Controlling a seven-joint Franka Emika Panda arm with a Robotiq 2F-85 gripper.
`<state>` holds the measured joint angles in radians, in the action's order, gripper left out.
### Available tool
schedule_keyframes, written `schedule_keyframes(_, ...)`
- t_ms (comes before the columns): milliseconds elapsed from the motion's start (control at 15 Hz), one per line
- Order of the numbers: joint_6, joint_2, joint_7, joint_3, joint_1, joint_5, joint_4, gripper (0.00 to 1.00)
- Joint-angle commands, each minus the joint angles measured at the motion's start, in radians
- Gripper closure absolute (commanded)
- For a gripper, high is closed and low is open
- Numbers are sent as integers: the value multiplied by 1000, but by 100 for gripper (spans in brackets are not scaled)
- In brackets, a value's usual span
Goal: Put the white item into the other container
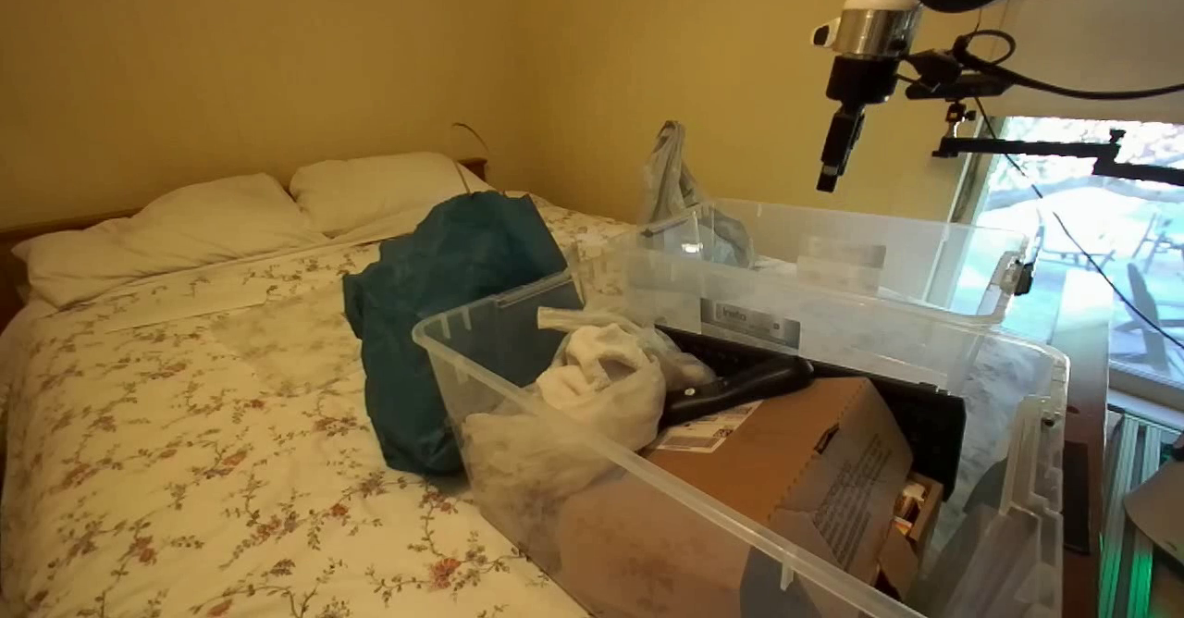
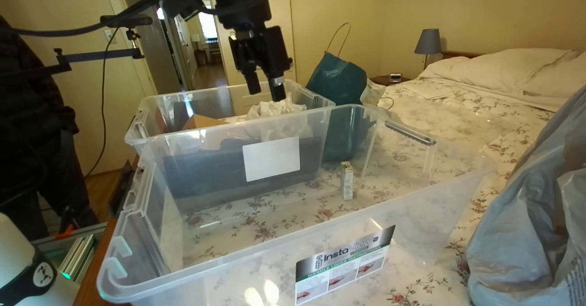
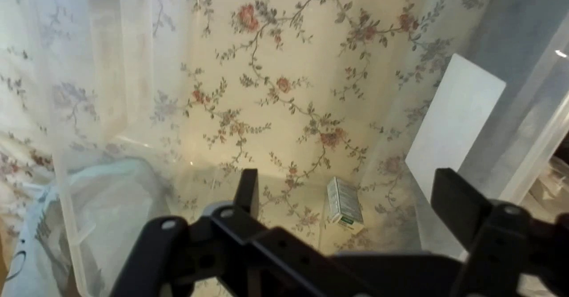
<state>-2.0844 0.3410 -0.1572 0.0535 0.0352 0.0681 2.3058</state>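
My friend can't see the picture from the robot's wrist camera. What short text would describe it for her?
A small white box sits inside a clear plastic container, seen from above past an open black gripper holding nothing. Flowered bedding shows through the container's bottom; at right is a white label on its wall, at lower left a pale plastic bag outside.

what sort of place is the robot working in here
Most likely a bedroom: there are pillows, a floral bedspread and, near the head of the bed, a grey lamp.
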Motion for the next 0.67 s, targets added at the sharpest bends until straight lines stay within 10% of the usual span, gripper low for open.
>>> schedule_keyframes(0,-130,-55,-238,-80,12,9,-18,0)
schedule_keyframes(533,-434,-268,-739,-141,79,-186,-107,0)
schedule_keyframes(600,-395,-196,-625,-121,40,-113,-53,0)
